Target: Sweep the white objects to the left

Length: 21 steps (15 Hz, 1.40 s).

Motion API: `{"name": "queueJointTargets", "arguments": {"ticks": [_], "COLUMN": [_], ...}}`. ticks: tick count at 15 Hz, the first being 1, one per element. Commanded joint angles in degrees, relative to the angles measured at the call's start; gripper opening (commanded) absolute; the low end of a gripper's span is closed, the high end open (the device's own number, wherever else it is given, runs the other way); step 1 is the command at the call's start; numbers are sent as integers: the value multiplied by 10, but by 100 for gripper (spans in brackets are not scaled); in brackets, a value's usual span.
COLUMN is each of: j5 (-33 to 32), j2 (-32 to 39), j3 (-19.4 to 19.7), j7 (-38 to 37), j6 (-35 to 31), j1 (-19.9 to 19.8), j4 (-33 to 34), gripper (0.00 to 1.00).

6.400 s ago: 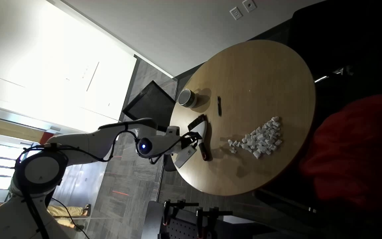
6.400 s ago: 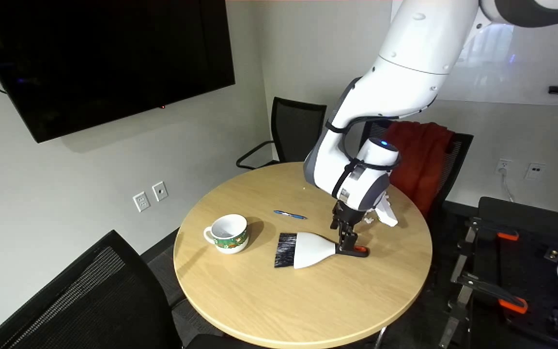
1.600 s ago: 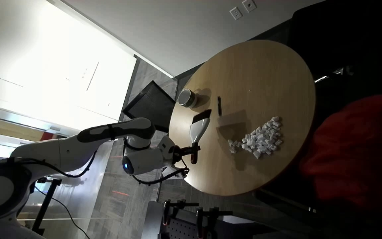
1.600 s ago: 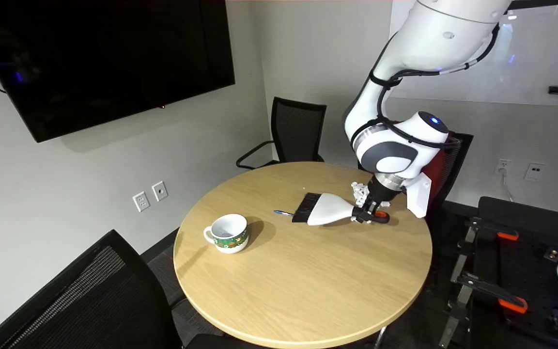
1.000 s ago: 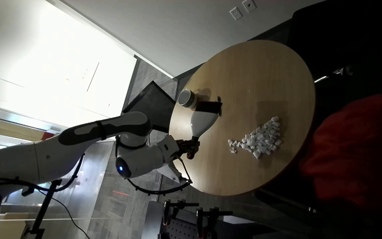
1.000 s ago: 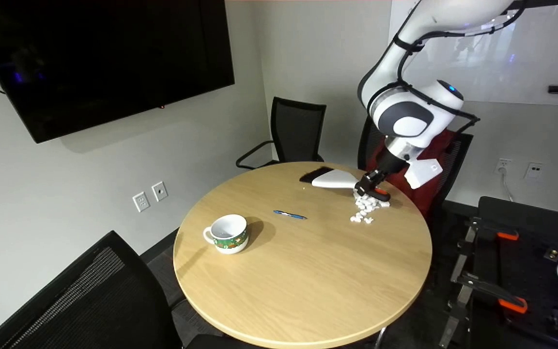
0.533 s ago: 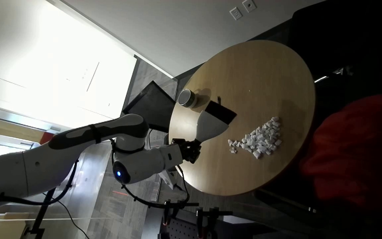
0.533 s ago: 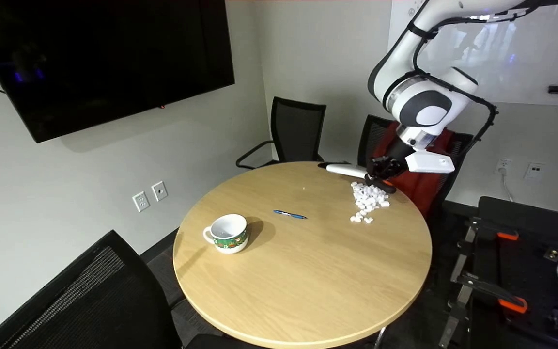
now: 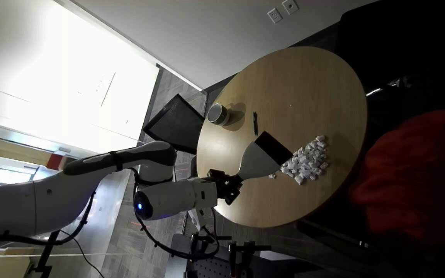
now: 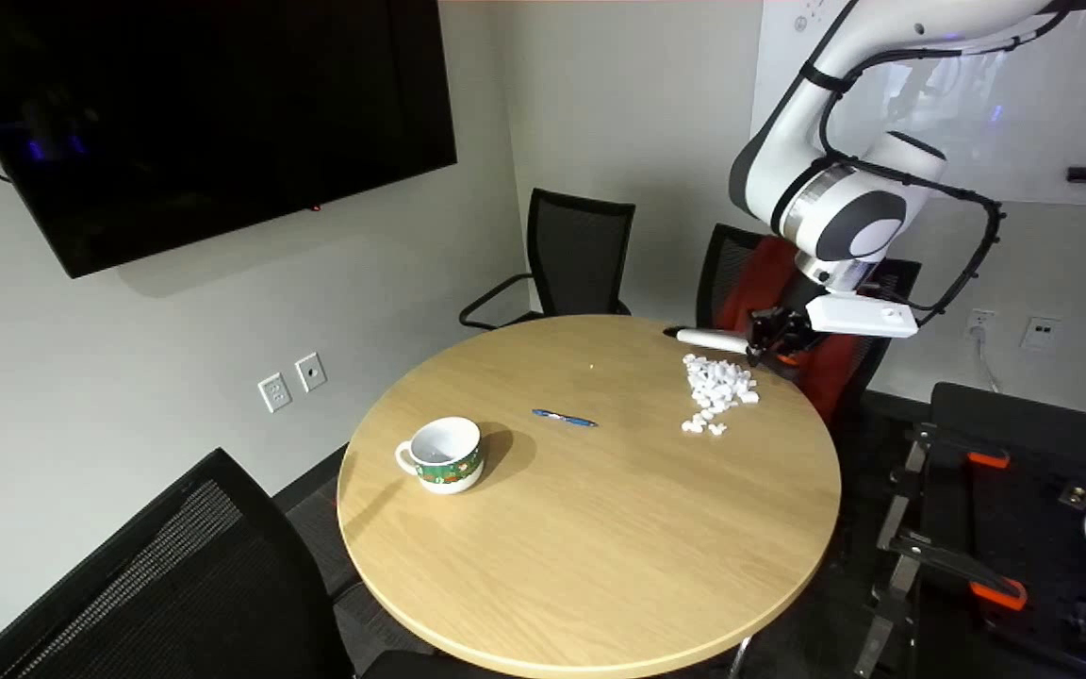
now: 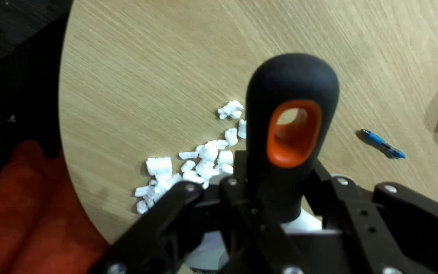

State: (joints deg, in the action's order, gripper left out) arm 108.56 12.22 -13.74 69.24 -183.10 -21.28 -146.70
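The white objects (image 10: pixel 717 382) lie as a loose heap of small bits near the table's edge, with a few strays trailing from it. My gripper (image 11: pixel 280 171) is shut on the black handle (image 11: pixel 295 72) of a brush, whose orange-lined hole faces the wrist camera. The brush's pale head (image 9: pixel 259 160) and dark bristles (image 9: pixel 273 147) overlap the heap's near corner and hide some strays in an exterior view. From another angle the brush (image 10: pixel 715 340) appears tilted and raised, just beyond the heap. Most of its head is hidden behind the fingers in the wrist view.
A mug with a green band (image 10: pixel 449 469) and a blue pen (image 10: pixel 565 417) stand and lie on the round table (image 10: pixel 552 566). Black chairs (image 10: pixel 581 255) surround it, one draped with red cloth (image 9: pixel 400 173). A dark bench with clamps (image 10: pixel 995 490) is nearby.
The brush has been lifted from the table, carried past the pen and swung toward the far side of the heap, still gripped. The white objects, pen and mug have stayed put.
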Motion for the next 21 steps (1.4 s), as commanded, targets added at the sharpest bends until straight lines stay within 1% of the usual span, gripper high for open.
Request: {"name": "queueJointTargets", "arguments": {"ticks": [1,3,4,5,6,7,8,10,12,16,18,20,21], "j5": [0,-35,-93,-128,-177,-223,-269,-365,-465,-672,-781,-887,-826], "j2": [2,0,-6,-9,-13,-18,-20,-43,-65,-126,-156,-179,-139], "j3": [-2,-15,79,93,46,135,150,194,231,288,305,311,305], "j7": [-14,-62,-139,-173,-214,-265,-308,-396,-483,-656,-746,-835,-774], "j6": [-2,27,58,72,71,97,107,138,169,233,270,305,265], "j1": [-5,-34,54,57,-10,64,62,70,71,70,62,49,58], "j4": [3,-19,-41,-51,-62,-75,-80,-93,-96,-87,-71,-46,-58], "gripper": [12,12,12,12,12,12,12,12,12,12,12,12,37]}}
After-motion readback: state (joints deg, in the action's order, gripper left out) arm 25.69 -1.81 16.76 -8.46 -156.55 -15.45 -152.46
